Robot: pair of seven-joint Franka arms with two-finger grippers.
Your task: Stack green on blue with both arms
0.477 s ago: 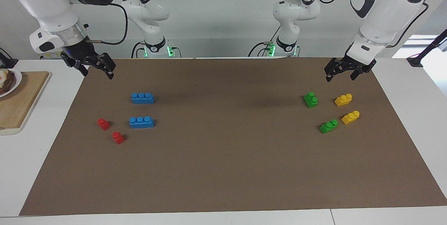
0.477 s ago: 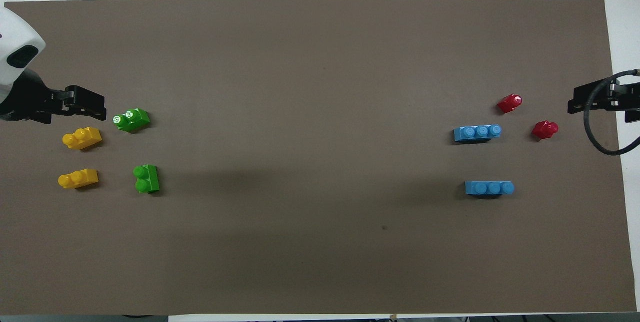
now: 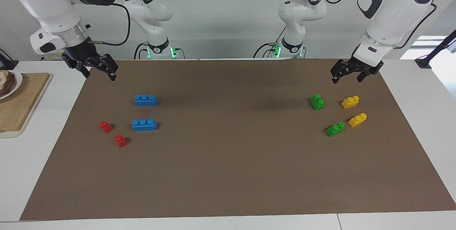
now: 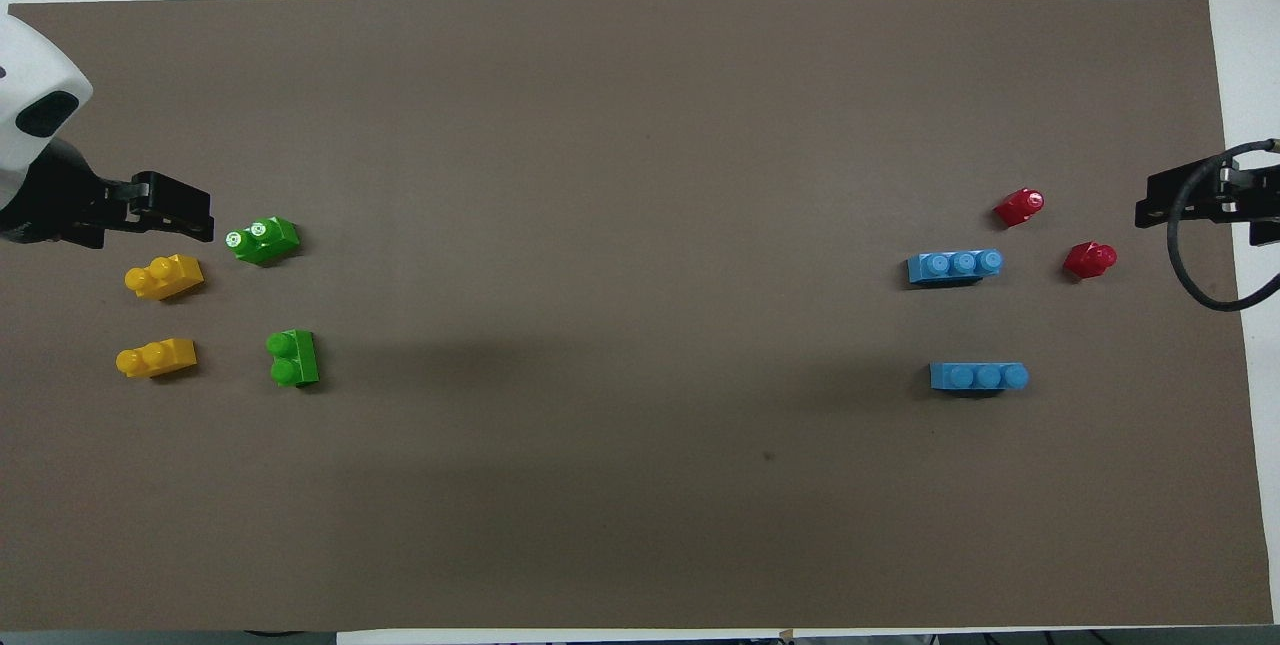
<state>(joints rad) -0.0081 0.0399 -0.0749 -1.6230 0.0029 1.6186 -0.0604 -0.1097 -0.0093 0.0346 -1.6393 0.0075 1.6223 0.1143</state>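
Left gripper [image 3: 355,71]: raised over the brown mat [image 3: 228,173] at the left arm's end, fingers spread, holding nothing.
Right gripper [image 3: 93,66]: raised over the mat's corner at the right arm's end, fingers parted, holding nothing.
Green bricks: two, both at the left arm's end; far green [image 3: 316,102] close under the left gripper, near green [image 3: 335,129] nearer the robots.
Near green, axis: studs in a line running roughly away from the robots, slightly slanted.
Far green, axis: slanted, closer to lying along the table's length.
Blue bricks: two, both at the right arm's end; near blue [image 3: 145,100] nearer the robots, far blue [image 3: 144,124] farther; long axes along the table's length.
Key relation: far green just out from the left gripper's fingers toward the table's middle; left arm clearly the nearer one for green, right arm for blue.
Neighbours: two yellow bricks [image 3: 350,102] beside the greens toward the table's end; two red bricks [image 3: 105,126] beside far blue.
Containers: none on the mat; cutting board [image 3: 21,105] with a plate of food off the mat at the right arm's end.
Progress, judged: nothing gripped yet, no stack begun.
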